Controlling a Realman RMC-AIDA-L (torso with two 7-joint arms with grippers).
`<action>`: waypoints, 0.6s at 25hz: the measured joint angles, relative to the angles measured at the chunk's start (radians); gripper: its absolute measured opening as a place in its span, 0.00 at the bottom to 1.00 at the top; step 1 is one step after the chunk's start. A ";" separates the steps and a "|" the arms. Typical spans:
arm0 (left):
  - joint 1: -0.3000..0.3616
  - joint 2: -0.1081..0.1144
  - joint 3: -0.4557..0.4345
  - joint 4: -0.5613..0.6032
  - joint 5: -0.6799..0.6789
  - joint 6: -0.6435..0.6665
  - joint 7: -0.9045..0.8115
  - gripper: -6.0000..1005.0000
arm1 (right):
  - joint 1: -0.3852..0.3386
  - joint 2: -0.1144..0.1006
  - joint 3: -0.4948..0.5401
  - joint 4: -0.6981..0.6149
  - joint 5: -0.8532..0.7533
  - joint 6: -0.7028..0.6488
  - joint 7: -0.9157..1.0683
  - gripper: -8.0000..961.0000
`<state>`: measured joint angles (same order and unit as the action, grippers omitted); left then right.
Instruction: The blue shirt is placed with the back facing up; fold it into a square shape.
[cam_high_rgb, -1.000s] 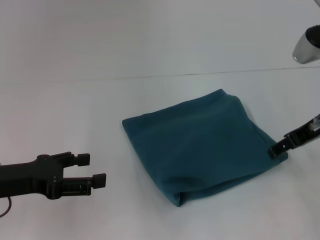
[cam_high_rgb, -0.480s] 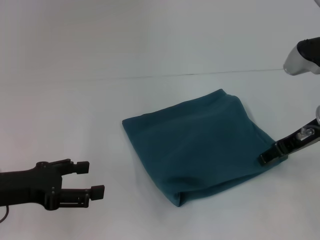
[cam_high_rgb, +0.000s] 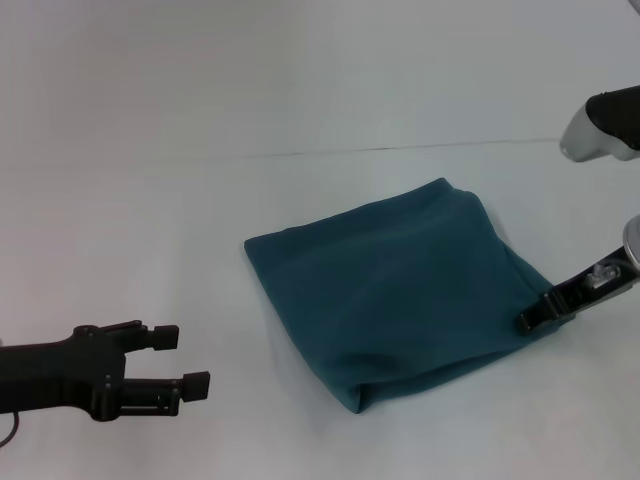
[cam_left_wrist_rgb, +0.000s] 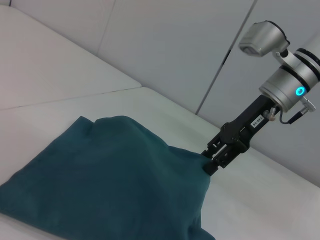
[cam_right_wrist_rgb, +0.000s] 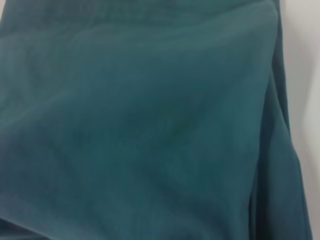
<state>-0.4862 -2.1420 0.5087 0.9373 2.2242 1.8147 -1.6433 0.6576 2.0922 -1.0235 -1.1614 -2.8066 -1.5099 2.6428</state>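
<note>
The blue shirt (cam_high_rgb: 395, 290) lay on the white bench (cam_high_rgb: 150, 200), a little right of centre, already folded down into a thick, roughly square bundle turned at an angle, one corner pointing to the near edge. Its far-right corner bulged slightly, and along the right side the layers looked loose and stepped, not stacked flush.

The right hand (cam_high_rgb: 533, 314) sat at the shirt's right corner, its tips touching the cloth at the edge. From the left wrist view the right hand (cam_left_wrist_rgb: 212, 161) appeared narrow there, pressed at the fold, but whether it actually pinched fabric I could not tell. The left hand (cam_high_rgb: 185, 362) hovered over bare bench at the near left, well apart from the shirt, with its fingers (cam_high_rgb: 165, 338) parted and nothing between them.

The fold seemed nearly done, so the chief risk was undoing it. If the right hand did have hold of a layer and drew away, the soft knit would likely drag with it, pulling the top layer off and skewing the square. A push inward at that corner could bunch the loose right edge. With the left hand so far off, nothing pinned the bundle, so any tug might slide the whole shirt across the smooth bench.
</note>
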 joint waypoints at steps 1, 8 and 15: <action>-0.001 0.000 0.000 0.000 0.000 0.000 0.000 0.94 | 0.001 0.000 0.000 0.008 0.000 0.005 -0.004 0.70; -0.006 0.000 0.001 0.000 0.000 -0.001 -0.001 0.94 | 0.005 0.000 0.001 0.040 0.001 0.042 -0.008 0.55; -0.006 0.002 0.000 0.000 0.000 -0.002 -0.001 0.94 | 0.005 -0.002 0.008 0.038 0.001 0.046 -0.009 0.22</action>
<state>-0.4924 -2.1399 0.5083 0.9373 2.2244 1.8122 -1.6444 0.6629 2.0907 -1.0158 -1.1237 -2.8055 -1.4636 2.6339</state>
